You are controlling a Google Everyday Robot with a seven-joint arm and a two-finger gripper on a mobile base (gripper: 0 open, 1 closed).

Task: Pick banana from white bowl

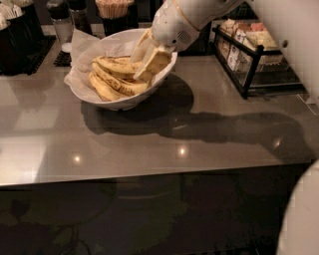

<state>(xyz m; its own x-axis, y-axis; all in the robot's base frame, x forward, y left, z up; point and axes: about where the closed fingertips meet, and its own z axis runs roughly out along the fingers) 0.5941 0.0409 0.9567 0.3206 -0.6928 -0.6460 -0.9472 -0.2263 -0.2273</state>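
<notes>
The white bowl [117,103] stands at the back left of the grey counter, lined with crinkled white paper [82,46]. Several yellow bananas [113,82] with brown specks lie in it. My gripper [137,68] reaches down from the upper right into the right side of the bowl. Its cream fingers [155,62] stand apart, with the tips at the bananas' upper ends. I see nothing held between them. The white wrist [179,22] is above the bowl's right rim.
A black wire rack [245,62] with packets stands at the right on the counter [149,144]. Dark containers [17,35], a shaker [61,17] and a cup of sticks [115,9] line the back. My white arm shows at the top right and bottom right.
</notes>
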